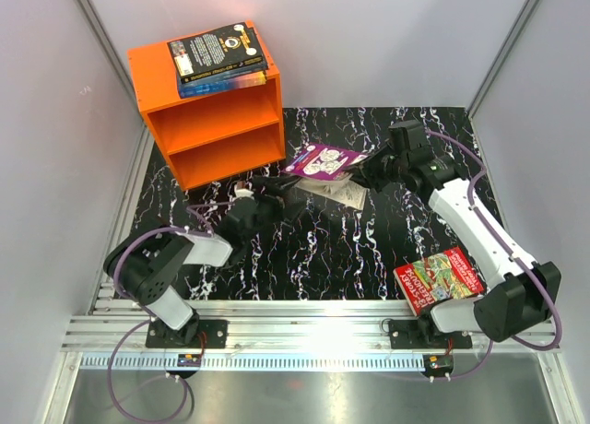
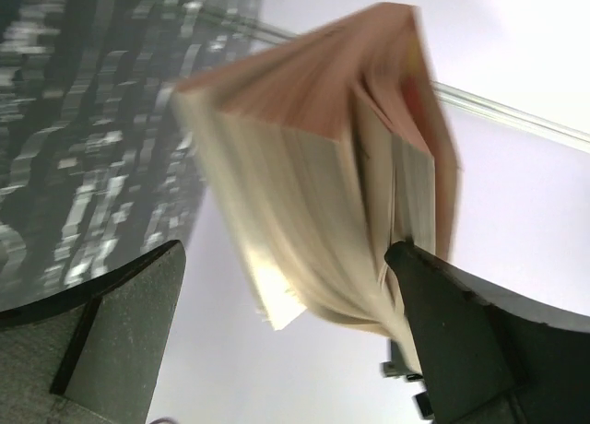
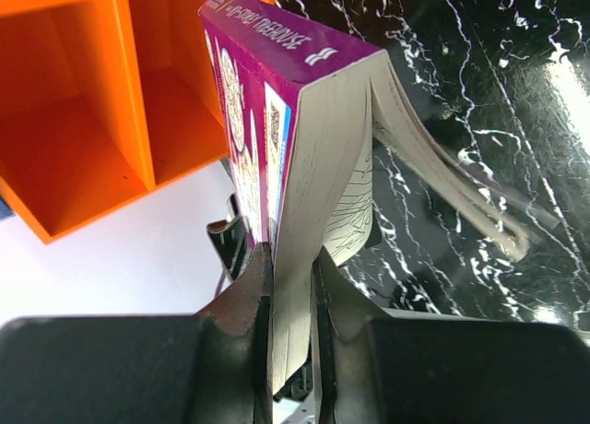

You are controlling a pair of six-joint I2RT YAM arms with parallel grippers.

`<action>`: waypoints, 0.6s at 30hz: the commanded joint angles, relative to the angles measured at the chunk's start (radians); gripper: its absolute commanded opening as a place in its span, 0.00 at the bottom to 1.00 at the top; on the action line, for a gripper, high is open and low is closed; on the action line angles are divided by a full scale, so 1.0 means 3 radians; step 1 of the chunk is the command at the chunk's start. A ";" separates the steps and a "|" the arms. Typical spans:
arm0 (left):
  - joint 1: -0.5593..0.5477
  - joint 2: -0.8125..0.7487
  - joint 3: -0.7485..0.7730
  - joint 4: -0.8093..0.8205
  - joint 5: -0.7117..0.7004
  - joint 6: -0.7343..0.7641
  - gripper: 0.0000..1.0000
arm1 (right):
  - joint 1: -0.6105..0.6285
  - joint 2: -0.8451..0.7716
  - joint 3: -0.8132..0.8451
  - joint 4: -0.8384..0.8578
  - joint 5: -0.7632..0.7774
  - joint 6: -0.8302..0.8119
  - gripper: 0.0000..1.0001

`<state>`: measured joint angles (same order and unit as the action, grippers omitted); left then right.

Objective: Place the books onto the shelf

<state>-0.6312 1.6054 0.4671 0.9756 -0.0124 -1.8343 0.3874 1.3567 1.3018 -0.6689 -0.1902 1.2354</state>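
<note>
Right wrist view alone shows right pincer [image 3: 293,258] clenched on purple paperback [image 3: 277,55], loose pages drooping, left wrist view shows its fanned page edges inside released left pincer [image 2: 286,258]

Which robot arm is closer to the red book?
Right. The red book lies right beside the right arm, near its base; the left arm sits on the opposite side, well away from it.

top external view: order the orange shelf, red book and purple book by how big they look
1. orange shelf, clearly largest
2. red book
3. purple book, but it hangs tilted in the right gripper, so 2 versus 3 is unsure
</note>
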 commanded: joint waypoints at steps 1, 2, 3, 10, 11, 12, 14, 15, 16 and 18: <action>-0.0028 -0.0090 0.0354 0.0195 -0.0316 -0.0052 0.99 | -0.0008 -0.0207 0.0161 0.0173 -0.0061 0.0192 0.00; -0.0028 -0.0080 0.0406 0.0078 -0.0332 -0.0047 0.99 | -0.0023 -0.0242 0.0074 0.0245 -0.0097 0.0324 0.00; -0.0033 -0.0019 0.0462 0.0056 -0.0337 -0.0057 0.99 | -0.0028 -0.0258 0.0008 0.0317 -0.0209 0.0417 0.00; -0.0023 0.0257 0.0687 0.0159 -0.0440 -0.0313 0.99 | -0.0028 -0.0559 -0.0351 0.0721 -0.0358 0.1076 0.00; -0.0003 0.0288 0.0804 0.0103 -0.0389 -0.0313 0.99 | -0.0028 -0.0580 -0.0346 0.0731 -0.0373 0.1118 0.00; -0.0003 0.0329 0.0881 0.0097 -0.0348 -0.0303 0.95 | -0.0028 -0.0585 -0.0351 0.0792 -0.0429 0.1164 0.00; -0.0008 0.0457 0.1019 0.0102 -0.0210 -0.0231 0.82 | -0.0018 -0.0560 -0.0341 0.0849 -0.0542 0.1276 0.00; -0.0008 0.0503 0.1152 0.0102 -0.0179 -0.0221 0.58 | 0.0007 -0.0555 -0.0320 0.0844 -0.0573 0.1297 0.00; -0.0013 0.0534 0.1193 0.0107 -0.0148 -0.0236 0.46 | 0.0023 -0.0560 -0.0265 0.0819 -0.0568 0.1292 0.00; -0.0008 0.0605 0.1296 0.0153 -0.0092 -0.0292 0.04 | 0.0023 -0.0575 -0.0198 0.0671 -0.0542 0.1256 0.00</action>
<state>-0.6323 1.7542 0.7876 0.9882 -0.0738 -1.9224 0.3660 1.2415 1.1778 -0.5446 -0.2008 1.5879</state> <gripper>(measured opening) 0.265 0.182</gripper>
